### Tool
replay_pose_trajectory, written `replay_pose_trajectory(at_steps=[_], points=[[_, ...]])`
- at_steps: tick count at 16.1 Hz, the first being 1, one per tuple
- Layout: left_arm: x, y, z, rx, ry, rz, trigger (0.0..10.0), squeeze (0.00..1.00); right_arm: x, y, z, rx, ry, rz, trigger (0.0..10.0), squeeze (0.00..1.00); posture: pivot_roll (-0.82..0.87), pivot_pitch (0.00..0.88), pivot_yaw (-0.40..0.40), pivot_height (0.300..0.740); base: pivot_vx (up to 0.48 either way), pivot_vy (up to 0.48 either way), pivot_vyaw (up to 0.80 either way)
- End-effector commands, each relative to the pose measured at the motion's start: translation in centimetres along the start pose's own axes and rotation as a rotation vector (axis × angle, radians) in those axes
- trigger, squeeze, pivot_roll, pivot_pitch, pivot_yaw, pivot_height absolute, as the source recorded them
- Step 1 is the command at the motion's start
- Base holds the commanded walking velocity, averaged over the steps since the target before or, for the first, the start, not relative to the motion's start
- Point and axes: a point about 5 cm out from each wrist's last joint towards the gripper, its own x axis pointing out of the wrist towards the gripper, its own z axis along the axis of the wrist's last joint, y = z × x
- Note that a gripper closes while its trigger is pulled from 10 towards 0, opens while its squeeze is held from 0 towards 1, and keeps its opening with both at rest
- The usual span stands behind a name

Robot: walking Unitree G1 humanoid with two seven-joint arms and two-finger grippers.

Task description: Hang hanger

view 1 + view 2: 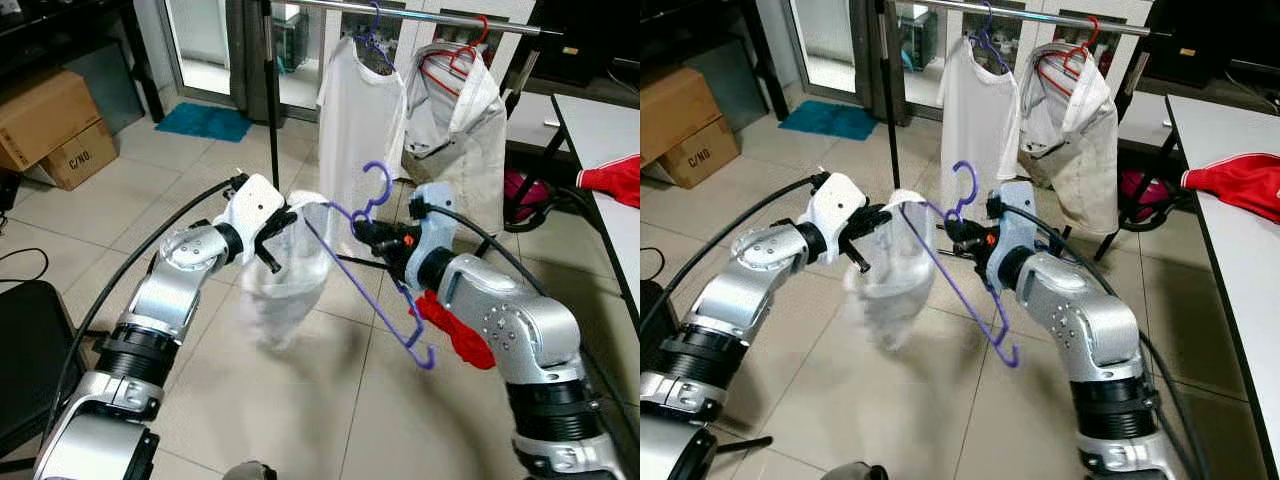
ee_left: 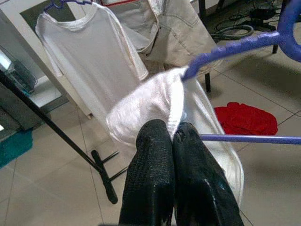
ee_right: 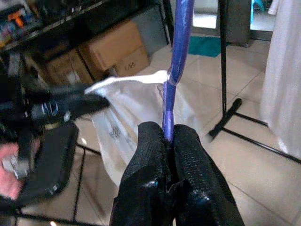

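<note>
A purple hanger (image 1: pixel 372 270) is held in mid-air before me, its hook up and one arm slanting down to the right. My right gripper (image 1: pixel 362 233) is shut on it just below the hook, its fingers (image 3: pixel 160 155) clamped on the purple bar. A white garment (image 1: pixel 285 275) hangs from the hanger's left arm, blurred. My left gripper (image 1: pixel 283 222) is shut on the garment's upper edge (image 2: pixel 174 120) next to the hanger's tip. The clothes rail (image 1: pixel 430 18) runs across the top, behind the hanger.
On the rail hang a white T-shirt (image 1: pixel 360 120) on a purple hanger and a beige garment (image 1: pixel 462 130) on a red hanger. The rack's black post (image 1: pixel 272 100) stands left of them. Red cloth (image 1: pixel 455 330) lies on the floor; a table (image 1: pixel 600 150) stands right, cardboard boxes (image 1: pixel 50 125) left.
</note>
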Motion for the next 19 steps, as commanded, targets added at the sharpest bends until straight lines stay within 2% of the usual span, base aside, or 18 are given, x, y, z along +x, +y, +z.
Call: replay_pose_trajectory(at_steps=[1, 3, 6, 7, 8, 9, 10, 11, 12, 17, 19], points=[[0.2, -0.5, 0.7, 0.013, -0.020, -0.017, 0.0, 0.00, 0.2, -0.2, 0.5, 0.007, -0.011, -0.025, 10.0, 0.00, -0.17, 0.000, -0.009, 0.740, 0.000, 0.000, 0.00], [0.4, -0.5, 1.0, -0.014, -0.032, -0.002, 0.0, 0.00, 0.7, -0.4, 0.5, -0.003, -0.019, -0.097, 10.0, 0.00, -0.17, 0.000, -0.009, 0.740, 0.000, 0.000, 0.00], [0.4, 0.0, 1.2, -0.019, -0.039, 0.043, 0.3, 0.00, 0.8, 0.0, 0.9, 0.007, -0.045, -0.072, 10.0, 0.00, -0.17, 0.000, -0.008, 0.740, 0.000, 0.000, 0.00], [0.4, 0.2, 1.1, -0.020, -0.040, 0.056, 2.9, 0.00, 0.8, 0.4, 1.1, 0.003, -0.059, -0.043, 10.0, 0.00, -0.17, 0.000, -0.007, 0.740, 0.000, 0.000, 0.00], [0.3, 0.4, 1.1, -0.015, -0.041, 0.065, 3.2, 0.00, 0.9, 0.7, 1.2, 0.002, -0.068, -0.021, 10.0, 0.00, -0.16, 0.000, -0.007, 0.740, 0.000, 0.000, 0.00], [0.3, 0.5, 1.1, -0.009, -0.041, 0.072, 10.0, 0.00, 0.9, 0.9, 1.3, 0.001, -0.075, -0.009, 10.0, 0.00, -0.16, 0.000, -0.006, 0.740, 0.000, 0.000, 0.00], [0.2, 0.6, 1.2, -0.008, -0.047, 0.069, 10.0, 0.00, 1.0, 1.0, 1.3, 0.000, -0.082, -0.002, 10.0, 0.00, -0.16, 0.000, -0.006, 0.740, 0.000, 0.000, 0.00], [0.1, 0.7, 1.3, -0.022, -0.062, 0.062, 10.0, 0.35, 1.0, 1.1, 1.4, 0.002, -0.091, 0.003, 10.0, 0.00, -0.16, 0.000, -0.005, 0.740, 0.000, 0.000, 0.00], [0.0, 0.8, 1.4, -0.034, -0.075, 0.057, 10.0, 1.00, 1.0, 1.1, 1.6, 0.003, -0.098, 0.005, 10.0, 0.00, -0.16, 0.000, -0.005, 0.740, 0.000, 0.000, 0.00], [-0.5, 0.9, 1.6, -0.063, -0.112, -0.010, 10.0, 1.00, 0.8, 0.5, 2.1, 0.015, -0.148, 0.018, 10.0, 0.00, -0.15, 0.000, 0.007, 0.740, 0.000, 0.000, 0.00], [-0.8, 1.0, 1.7, -0.058, -0.120, -0.055, 10.0, 1.00, 0.8, 0.5, 2.2, 0.049, -0.191, 0.033, 10.0, 0.00, -0.13, 0.000, 0.031, 0.740, 0.000, 0.000, 0.00]])
